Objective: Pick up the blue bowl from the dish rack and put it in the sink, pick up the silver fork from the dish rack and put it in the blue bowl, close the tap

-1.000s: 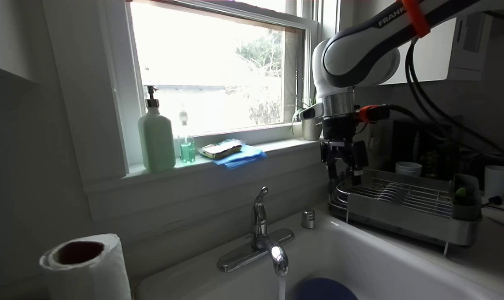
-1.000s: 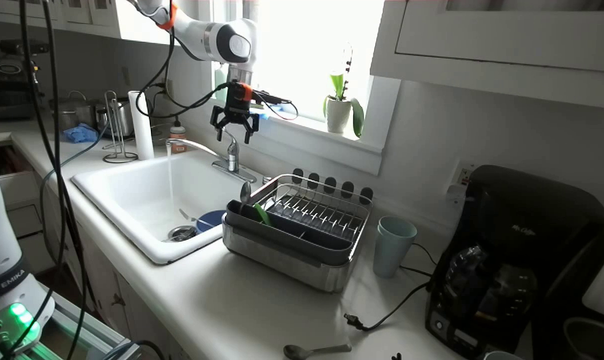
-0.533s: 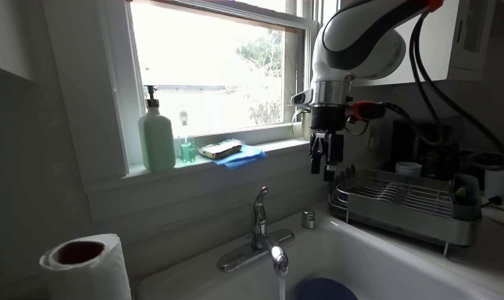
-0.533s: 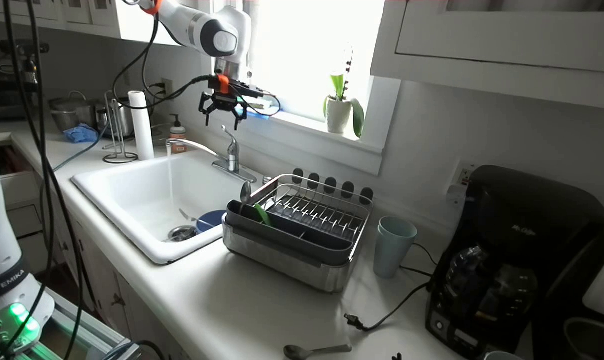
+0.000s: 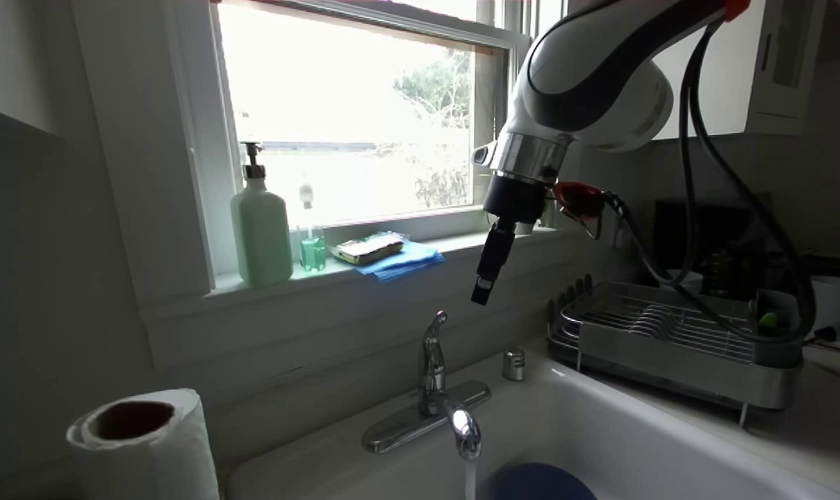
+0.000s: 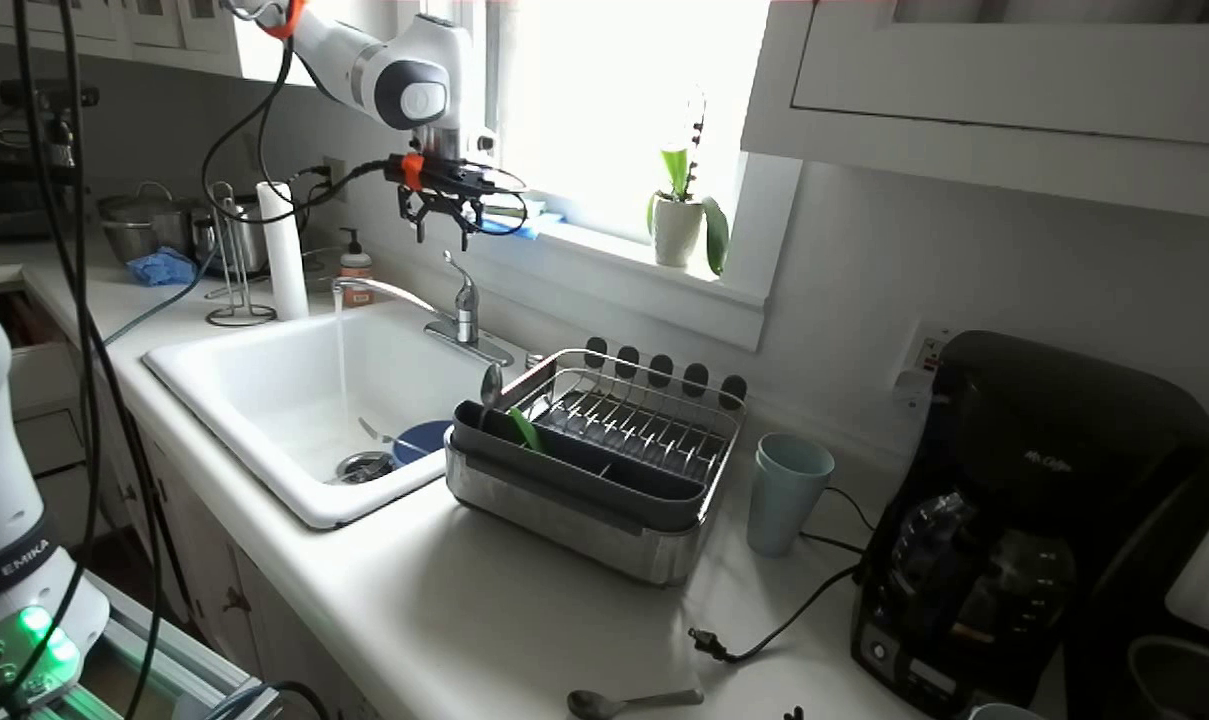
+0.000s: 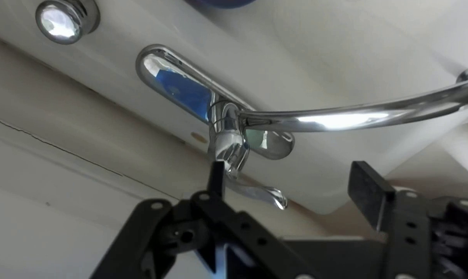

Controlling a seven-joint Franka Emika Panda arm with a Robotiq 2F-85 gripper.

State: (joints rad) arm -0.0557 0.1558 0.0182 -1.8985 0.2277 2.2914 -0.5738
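The chrome tap (image 5: 431,364) stands at the sink's back edge with its lever upright, and water runs from its spout; it also shows in an exterior view (image 6: 466,315). My gripper (image 5: 481,298) is open and empty above the tap, tilted. In the wrist view, the lever (image 7: 263,195) appears between the open fingers (image 7: 291,178), nearer the left one. The blue bowl (image 6: 422,440) sits in the white sink (image 6: 254,400), partly hidden by the rim. A silver utensil, seemingly the fork (image 6: 376,434), sticks out over the bowl's edge. The dish rack (image 6: 574,510) stands beside the sink.
The windowsill above the tap holds a green soap bottle (image 5: 261,229), a blue cloth (image 5: 402,260) and a potted plant (image 6: 677,230). A paper roll (image 5: 145,451) stands by the sink. A chrome cap (image 5: 513,364) is right of the tap. Arm cables (image 5: 694,139) hang loose.
My gripper has moved left in both exterior views, over toward the tap, and has turned and tilted. The tap, bowl and running water look unchanged.
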